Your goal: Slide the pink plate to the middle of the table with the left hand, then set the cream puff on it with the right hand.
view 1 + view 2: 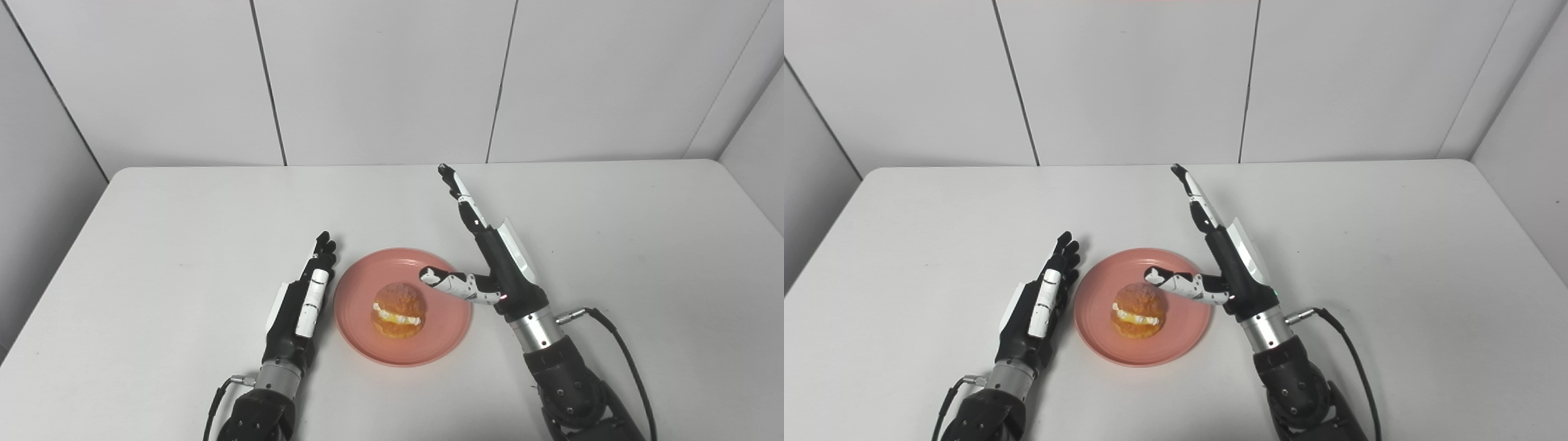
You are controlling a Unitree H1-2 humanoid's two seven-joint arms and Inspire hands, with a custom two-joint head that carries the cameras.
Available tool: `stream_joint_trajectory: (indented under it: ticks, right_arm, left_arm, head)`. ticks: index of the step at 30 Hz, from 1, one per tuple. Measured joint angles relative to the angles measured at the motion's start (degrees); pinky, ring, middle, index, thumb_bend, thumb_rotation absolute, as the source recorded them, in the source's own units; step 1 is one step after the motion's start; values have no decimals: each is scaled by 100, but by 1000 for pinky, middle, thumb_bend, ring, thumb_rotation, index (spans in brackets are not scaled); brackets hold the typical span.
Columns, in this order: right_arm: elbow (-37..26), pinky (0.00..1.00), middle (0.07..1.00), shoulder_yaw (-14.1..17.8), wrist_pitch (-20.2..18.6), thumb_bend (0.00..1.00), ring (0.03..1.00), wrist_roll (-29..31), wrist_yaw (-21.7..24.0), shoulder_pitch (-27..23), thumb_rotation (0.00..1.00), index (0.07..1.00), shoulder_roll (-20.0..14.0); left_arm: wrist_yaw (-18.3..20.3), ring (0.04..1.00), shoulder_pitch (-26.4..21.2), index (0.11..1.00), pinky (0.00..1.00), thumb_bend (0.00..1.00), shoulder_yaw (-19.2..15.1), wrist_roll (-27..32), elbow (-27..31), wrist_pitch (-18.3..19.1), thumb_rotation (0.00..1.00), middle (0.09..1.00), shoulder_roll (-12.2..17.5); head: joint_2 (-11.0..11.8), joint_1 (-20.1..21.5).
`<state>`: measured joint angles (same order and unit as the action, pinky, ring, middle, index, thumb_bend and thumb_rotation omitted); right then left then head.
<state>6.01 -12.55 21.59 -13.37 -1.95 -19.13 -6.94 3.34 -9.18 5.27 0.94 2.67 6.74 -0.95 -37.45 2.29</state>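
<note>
Cream puff [398, 310] sitting on the pink plate [361, 331], plate near the middle of the bench [184, 245]. Left robot hand [303, 300] flat and spread just beside the plate's left rim, holding nothing. Right robot hand [490, 257] splayed wide, empty, thumb reaching over the plate toward the puff. Likely light, soft, easily crushed, cream filling squeezable; best taken gently by the pastry sides. Plate likely stiff, smooth, apt to slide.
</note>
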Motion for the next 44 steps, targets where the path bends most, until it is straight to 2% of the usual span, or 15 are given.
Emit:
stream_joint_trajectory:
  ticks: [2, 5, 7, 9, 13, 23, 28, 37, 40, 44]
  right_arm:
    - [-5, 938, 960, 106, -41, 643, 944, 34, -1, 123, 908, 967, 54]
    - [-23, 919, 947, 316, -255, 697, 928, 35, -72, 263, 912, 952, 202]
    - [-23, 935, 951, 433, -394, 696, 938, 103, -119, 343, 906, 956, 313]
    - [-20, 946, 968, 508, -501, 677, 950, 169, -124, 438, 945, 972, 417]
    - [105, 958, 976, 528, -552, 668, 954, 155, -121, 523, 984, 974, 497]
    - [184, 993, 991, 798, -692, 663, 982, 346, -133, 483, 943, 998, 696]
    - [329, 1000, 1000, 874, -1012, 654, 999, 335, -174, 358, 955, 1000, 822]
    - [344, 1000, 1000, 964, -1600, 643, 1000, 433, -245, 317, 968, 1000, 1063]
    - [329, 999, 1000, 962, -1717, 625, 1000, 514, -238, 317, 980, 1000, 1065]
    - [312, 1000, 1000, 947, -1871, 596, 1000, 688, -139, 324, 977, 1000, 1069]
  left_arm:
    - [-1, 1000, -2, 1000, 1000, 660, -14, 1, -7, -2, 1000, 1000, -3]
    - [1, 1000, -24, 1000, 1000, 663, -34, 13, -58, -16, 1000, 1000, -4]
    - [2, 1000, -51, 1000, 1000, 655, -36, 13, -150, -104, 1000, 1000, 1]
    - [2, 1000, -62, 1000, 1000, 640, -38, 12, -210, -200, 1000, 1000, 6]
    - [4, 1000, -113, 1000, 1000, 662, -65, 14, -374, -377, 1000, 1000, 15]
    - [10, 1000, -138, 1000, 1000, 697, -243, 24, -451, -441, 1000, 1000, 20]
    - [106, 1000, -144, 1000, 1000, 668, -285, 27, -486, -489, 1000, 1000, 86]
    - [175, 1000, -146, 1000, 1000, 722, -388, 194, -593, -765, 999, 1000, 85]
    - [214, 1000, -146, 1000, 1000, 706, -448, 314, -640, -834, 973, 1000, 84]
    - [77, 1000, -209, 994, 1000, 672, -561, 261, -738, -919, 956, 1000, 47]
  head:
    - [-17, -44]
    - [35, -62]
    - [80, -53]
    - [114, -53]
    - [176, -35]
    - [203, 70]
    - [220, 299]
    - [176, 316]
    - [97, 316]
    - [71, 290]
